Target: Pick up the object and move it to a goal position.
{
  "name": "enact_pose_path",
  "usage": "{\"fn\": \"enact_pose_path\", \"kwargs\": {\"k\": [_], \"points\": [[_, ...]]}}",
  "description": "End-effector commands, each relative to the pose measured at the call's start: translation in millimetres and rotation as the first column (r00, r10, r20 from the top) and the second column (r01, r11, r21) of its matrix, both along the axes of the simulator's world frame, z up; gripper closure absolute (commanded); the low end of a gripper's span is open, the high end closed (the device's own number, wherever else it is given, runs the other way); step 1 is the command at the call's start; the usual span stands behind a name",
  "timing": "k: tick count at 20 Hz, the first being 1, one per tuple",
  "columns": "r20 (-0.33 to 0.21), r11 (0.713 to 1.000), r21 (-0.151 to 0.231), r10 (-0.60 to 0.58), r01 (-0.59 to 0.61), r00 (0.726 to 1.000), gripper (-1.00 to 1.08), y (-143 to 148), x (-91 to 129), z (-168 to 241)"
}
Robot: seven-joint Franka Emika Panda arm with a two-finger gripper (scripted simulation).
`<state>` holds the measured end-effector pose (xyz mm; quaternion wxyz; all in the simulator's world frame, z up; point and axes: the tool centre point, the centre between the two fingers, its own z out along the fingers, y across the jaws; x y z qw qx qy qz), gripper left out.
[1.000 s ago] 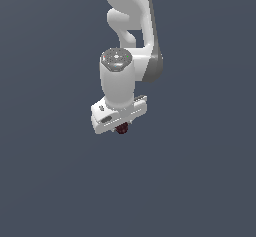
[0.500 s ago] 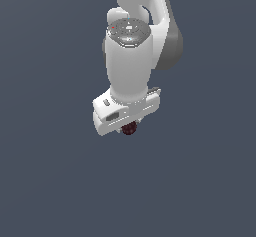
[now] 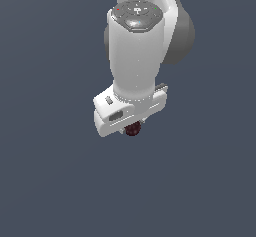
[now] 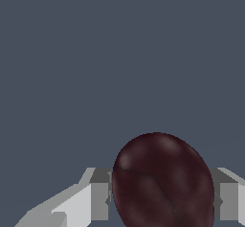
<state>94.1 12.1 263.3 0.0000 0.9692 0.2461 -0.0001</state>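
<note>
In the exterior view, the white arm (image 3: 137, 56) comes down from the upper edge of the picture and points toward the camera. On the top of its big round link there is a grey cap (image 3: 137, 15) with one small red dot and one small green dot. Under this link sits the white hand body, wide and flat, a little tilted, with a small dark slot on its front face. The tool (image 3: 133, 129) is below this body and is mostly hidden by it, so the fingers cannot be seen clearly here. The ball (image 3: 132, 129) shows just under the lower edge of the hand body, touching it or very near to it; it is dark maroon, round and much smaller than the hand. Behind all this there is only a plain dark blue-grey background, and I cannot tell if it is a tabletop or not.

In the wrist view, the ball (image 4: 162, 183) is very close and large, dark red-brown with a soft shine and faint darker lines. It sits between the two fingers (image 4: 99, 195), one grey-white pad on each side of it, both pads touching it or just beside it. The tool is spread wide around the ball and holds it. The same plain blue-grey background fills the rest.
</note>
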Motion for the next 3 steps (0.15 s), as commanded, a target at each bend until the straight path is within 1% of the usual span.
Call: {"fn": "enact_pose_path", "kwargs": {"k": [1, 3], "points": [[0.0, 1.0, 0.0, 0.0, 0.0, 1.0, 1.08, 0.8, 1.8, 3.0], [0.0, 1.0, 0.0, 0.0, 0.0, 1.0, 1.08, 1.0, 2.2, 3.5]]}}
